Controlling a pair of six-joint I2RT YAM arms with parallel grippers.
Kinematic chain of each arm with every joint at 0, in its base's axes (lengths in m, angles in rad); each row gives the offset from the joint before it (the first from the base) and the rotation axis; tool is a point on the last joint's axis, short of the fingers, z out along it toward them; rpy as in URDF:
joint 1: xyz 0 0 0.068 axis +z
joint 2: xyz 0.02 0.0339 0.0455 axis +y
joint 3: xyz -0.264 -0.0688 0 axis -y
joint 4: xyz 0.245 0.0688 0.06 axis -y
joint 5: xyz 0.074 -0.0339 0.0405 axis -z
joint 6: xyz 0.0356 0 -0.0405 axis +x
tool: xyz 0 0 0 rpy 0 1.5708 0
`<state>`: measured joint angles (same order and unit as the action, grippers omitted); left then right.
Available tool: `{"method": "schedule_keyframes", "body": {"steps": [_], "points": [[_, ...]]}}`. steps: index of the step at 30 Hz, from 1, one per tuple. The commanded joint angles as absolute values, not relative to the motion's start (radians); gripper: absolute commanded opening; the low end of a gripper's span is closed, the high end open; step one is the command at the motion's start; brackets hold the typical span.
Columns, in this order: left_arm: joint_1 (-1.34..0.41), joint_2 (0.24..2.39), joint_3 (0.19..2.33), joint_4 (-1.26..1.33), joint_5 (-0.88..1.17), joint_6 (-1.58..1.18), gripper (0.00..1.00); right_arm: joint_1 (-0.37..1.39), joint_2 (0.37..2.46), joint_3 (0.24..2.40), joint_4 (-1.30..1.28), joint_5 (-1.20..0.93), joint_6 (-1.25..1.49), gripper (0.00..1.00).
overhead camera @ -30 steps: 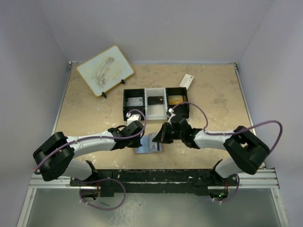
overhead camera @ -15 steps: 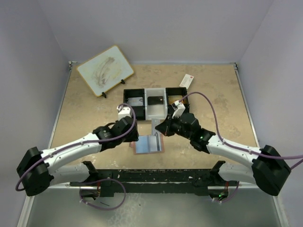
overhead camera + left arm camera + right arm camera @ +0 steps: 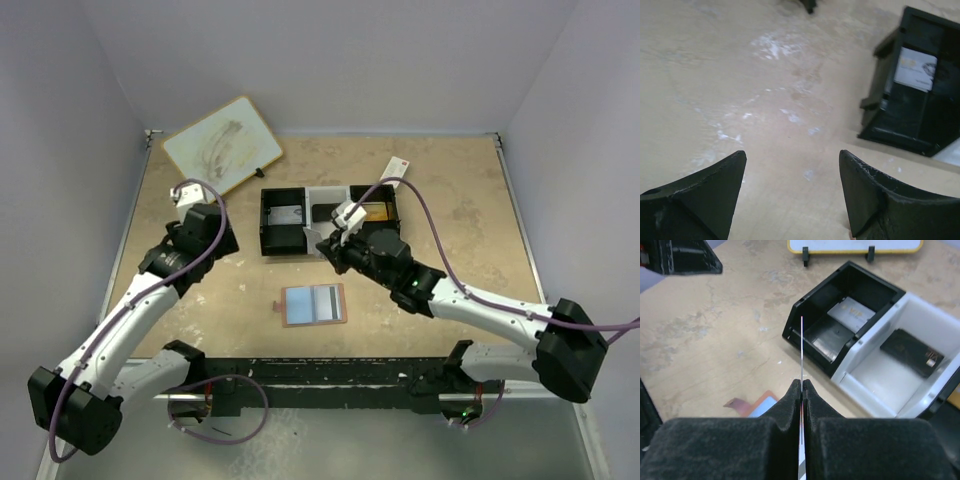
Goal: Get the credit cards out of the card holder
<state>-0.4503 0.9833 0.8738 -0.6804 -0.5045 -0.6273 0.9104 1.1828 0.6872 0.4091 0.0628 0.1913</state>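
One card holder [image 3: 313, 305], open flat, at 6 o'clock on the table [image 3: 450, 215].
One right gripper [image 3: 801, 385], 12 o'clock of it, clamped on one credit card [image 3: 801, 345] held edge-on.
One left gripper [image 3: 792, 156], 10 o'clock, fingers apart, holding nothing.
One tray [image 3: 265, 225], three compartments, farther at 12 o'clock: one grey card [image 3: 851, 314] in the left compartment, one dark card [image 3: 912, 352] in the middle.

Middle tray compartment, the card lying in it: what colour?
The card is black, on a white compartment floor. It shows best in the right wrist view.
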Motion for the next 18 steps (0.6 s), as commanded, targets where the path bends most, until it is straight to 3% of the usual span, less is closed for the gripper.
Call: {"method": "schedule_keyframes", "body": {"steps": [1,18], "points": [[-0.339,0.923,0.903,-0.680,-0.601,-0.539,0.73,0.919,1.233,0.786,0.470,0.087,-0.047,0.00],[-0.278,0.902,0.832,-0.636,-0.672,-0.580,0.73,0.810,1.812,1.384,0.191,-0.090,-0.144,0.00]]}}
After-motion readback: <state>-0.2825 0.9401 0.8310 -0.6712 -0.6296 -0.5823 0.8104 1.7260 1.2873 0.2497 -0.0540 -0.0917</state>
